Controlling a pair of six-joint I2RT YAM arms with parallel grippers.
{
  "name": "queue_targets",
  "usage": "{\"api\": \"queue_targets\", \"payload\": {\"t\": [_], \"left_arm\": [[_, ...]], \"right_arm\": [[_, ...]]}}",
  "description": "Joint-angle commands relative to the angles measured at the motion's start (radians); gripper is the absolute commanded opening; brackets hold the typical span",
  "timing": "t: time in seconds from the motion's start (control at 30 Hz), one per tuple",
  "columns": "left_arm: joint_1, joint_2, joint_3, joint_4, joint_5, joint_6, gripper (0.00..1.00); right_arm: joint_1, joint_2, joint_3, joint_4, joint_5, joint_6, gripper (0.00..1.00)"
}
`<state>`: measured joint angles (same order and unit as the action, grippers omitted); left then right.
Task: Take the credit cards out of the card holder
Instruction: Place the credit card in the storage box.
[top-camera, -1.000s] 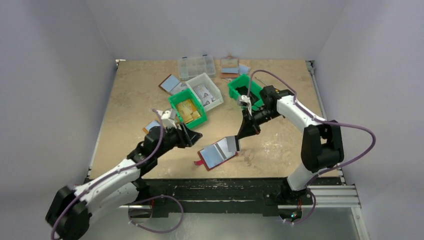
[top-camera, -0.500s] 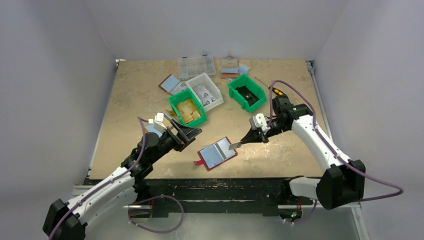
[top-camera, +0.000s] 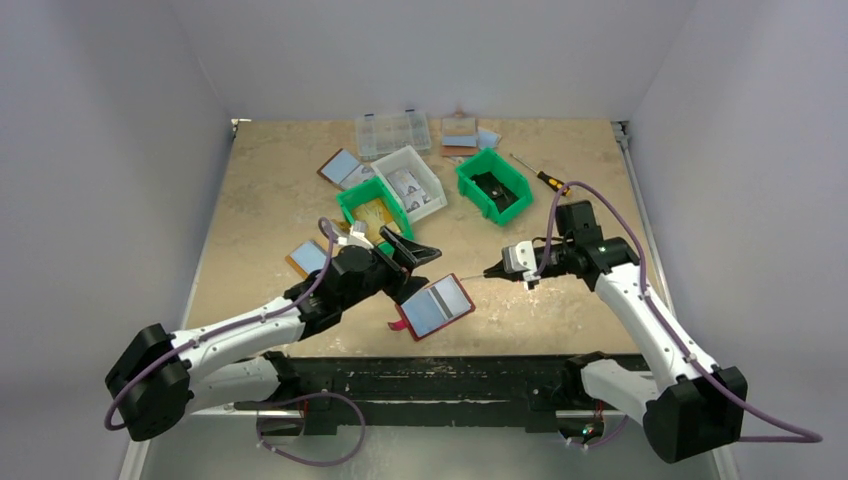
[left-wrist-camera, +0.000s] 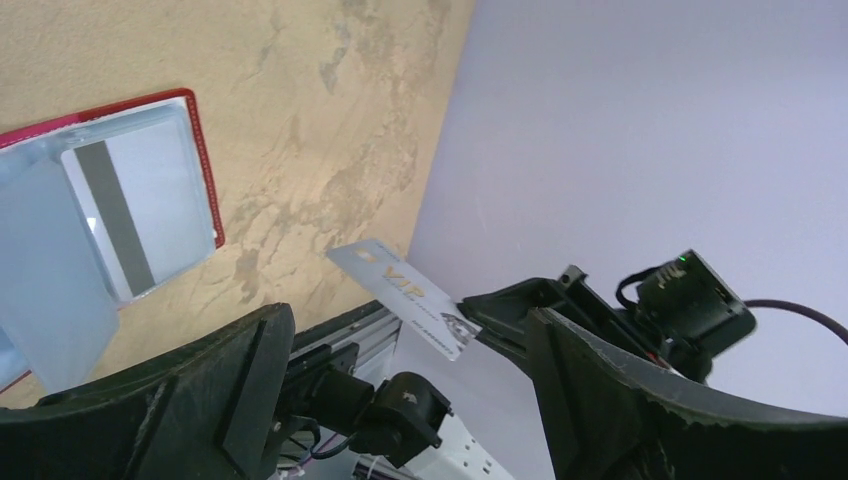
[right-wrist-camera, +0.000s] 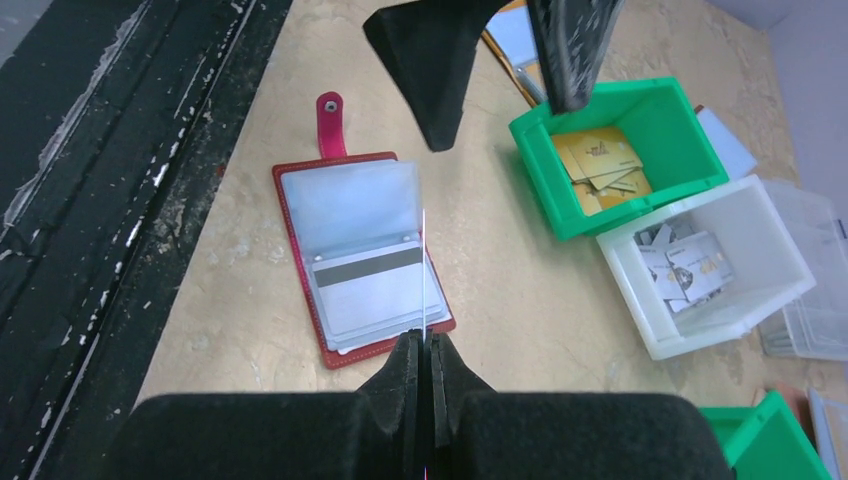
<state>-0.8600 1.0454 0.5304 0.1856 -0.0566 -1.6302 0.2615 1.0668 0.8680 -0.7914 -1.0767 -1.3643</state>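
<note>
Tabletop (top-camera: 260, 200) carries the open card holder (top-camera: 437, 306) near its 6 o'clock edge, the red tab pointing to 8 o'clock in the top view. Wide apart and empty, the left fingers (top-camera: 412, 266) hover at about 10 o'clock of the card holder. At its 2 o'clock, the right fingers (top-camera: 492, 271) are pinched tight on one credit card (left-wrist-camera: 402, 292), held in the air clear of it. A striped card (right-wrist-camera: 366, 286) lies in one inner panel.
</note>
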Motion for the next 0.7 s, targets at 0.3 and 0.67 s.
{"api": "queue_targets", "payload": {"t": [0.3,0.67], "left_arm": [[-0.044,0.074,0.009,0.148,0.012,-0.123,0.92],[-0.073,0.155,0.010,0.262,0.013,-0.156,0.91]], "right_arm": [[-0.022,-0.102,-0.066,0.106,-0.027,0.041,0.00],[-0.034,-0.120,-0.083,0.064,-0.060,-0.050,0.00]]}}
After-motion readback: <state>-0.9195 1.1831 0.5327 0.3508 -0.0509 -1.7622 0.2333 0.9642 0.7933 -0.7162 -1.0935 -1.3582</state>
